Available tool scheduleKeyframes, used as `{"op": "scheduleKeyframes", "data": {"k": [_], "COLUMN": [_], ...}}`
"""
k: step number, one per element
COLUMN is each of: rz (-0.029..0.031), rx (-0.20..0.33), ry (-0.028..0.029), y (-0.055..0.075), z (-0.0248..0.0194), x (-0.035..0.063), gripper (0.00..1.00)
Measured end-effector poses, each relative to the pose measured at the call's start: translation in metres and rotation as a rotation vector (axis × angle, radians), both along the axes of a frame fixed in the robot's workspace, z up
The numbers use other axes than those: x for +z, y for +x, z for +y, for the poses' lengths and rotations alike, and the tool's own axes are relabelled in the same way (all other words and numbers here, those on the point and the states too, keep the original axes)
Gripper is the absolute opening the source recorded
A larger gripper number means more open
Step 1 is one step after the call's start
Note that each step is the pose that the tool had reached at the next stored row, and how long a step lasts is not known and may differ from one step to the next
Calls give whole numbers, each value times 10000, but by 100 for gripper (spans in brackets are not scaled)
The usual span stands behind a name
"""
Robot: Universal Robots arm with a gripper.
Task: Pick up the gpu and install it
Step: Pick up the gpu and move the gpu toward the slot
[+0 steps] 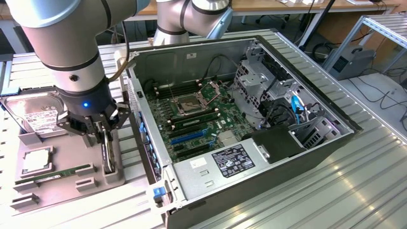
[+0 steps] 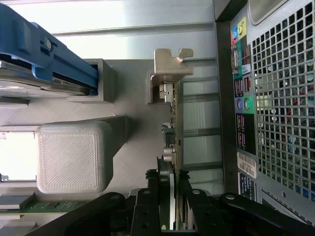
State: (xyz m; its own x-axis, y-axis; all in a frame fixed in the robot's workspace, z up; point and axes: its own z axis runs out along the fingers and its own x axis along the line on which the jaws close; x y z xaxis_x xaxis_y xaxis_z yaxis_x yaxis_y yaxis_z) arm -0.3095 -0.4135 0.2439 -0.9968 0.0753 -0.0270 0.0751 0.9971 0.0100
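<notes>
Grey tray (image 1: 64, 188), 1 gpu (image 2: 172, 129) upright, 1 hand (image 2: 171, 179) pinching it, 1 pc case (image 1: 190, 59)

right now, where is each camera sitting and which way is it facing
Exterior view: sits high off the arm, looking down into the open computer case, with the grey holder at the exterior view's left; the arm and the gripper show.
Wrist view: sits on the wrist, looking along the gripper at the gpu standing on edge in the holder, beside the case's rear panel.
Shared: gripper, gpu, holder and case.
</notes>
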Motion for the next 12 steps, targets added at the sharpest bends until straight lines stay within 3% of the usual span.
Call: {"op": "scheduleKeyframes", "data": {"k": [12], "rz": [0], "rx": [0], "ry": [0], "y": [0], "z": [0], "x": [0], "gripper": [27]}}
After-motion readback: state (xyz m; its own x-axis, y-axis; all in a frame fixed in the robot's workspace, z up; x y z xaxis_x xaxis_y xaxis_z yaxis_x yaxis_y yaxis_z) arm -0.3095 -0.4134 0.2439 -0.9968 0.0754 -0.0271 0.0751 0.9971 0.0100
